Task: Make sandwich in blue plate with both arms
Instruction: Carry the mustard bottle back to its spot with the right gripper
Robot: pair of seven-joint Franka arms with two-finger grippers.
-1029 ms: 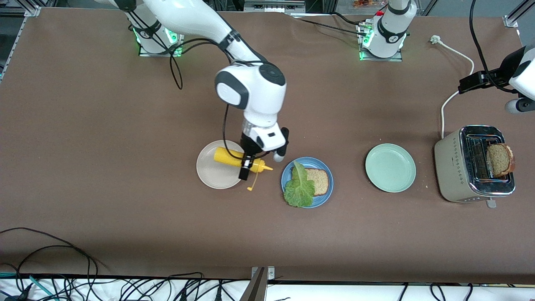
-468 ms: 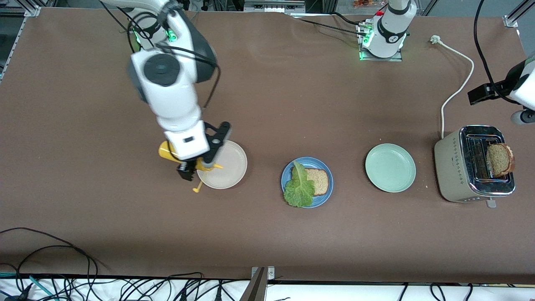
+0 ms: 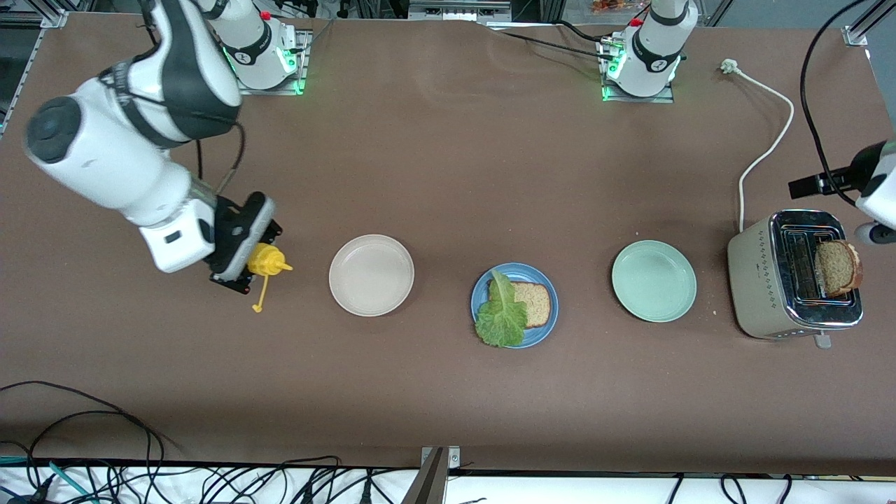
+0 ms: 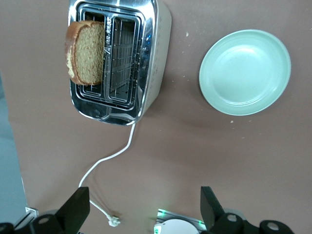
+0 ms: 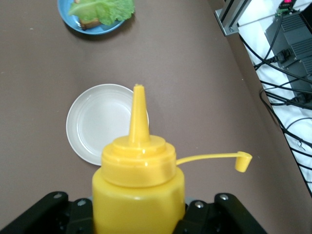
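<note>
The blue plate (image 3: 542,332) holds one speckled bread slice (image 3: 535,303) with a ruffled lettuce leaf (image 3: 500,316) lying partly over it. The second bread slice (image 3: 836,267) stands in the toaster (image 3: 763,280); it also shows in the left wrist view (image 4: 87,51). My right gripper (image 3: 241,264) is shut on the yellow squeeze bottle (image 5: 139,195), up over bare table between the beige plate (image 3: 371,275) and the right arm's end. The bottle's cap dangles open (image 5: 243,161). My left gripper (image 4: 142,214) is open and empty, up over the table beside the toaster.
A pale mint-green plate (image 3: 654,281) lies between the blue plate and the toaster. The toaster's white cord (image 3: 763,150) runs unplugged toward the left arm's base. Cables hang along the table's front edge (image 3: 210,476).
My right arm has swung the yellow bottle from beside the blue plate, across the beige plate, toward the right arm's end of the table. My left hand has shifted slightly near the toaster.
</note>
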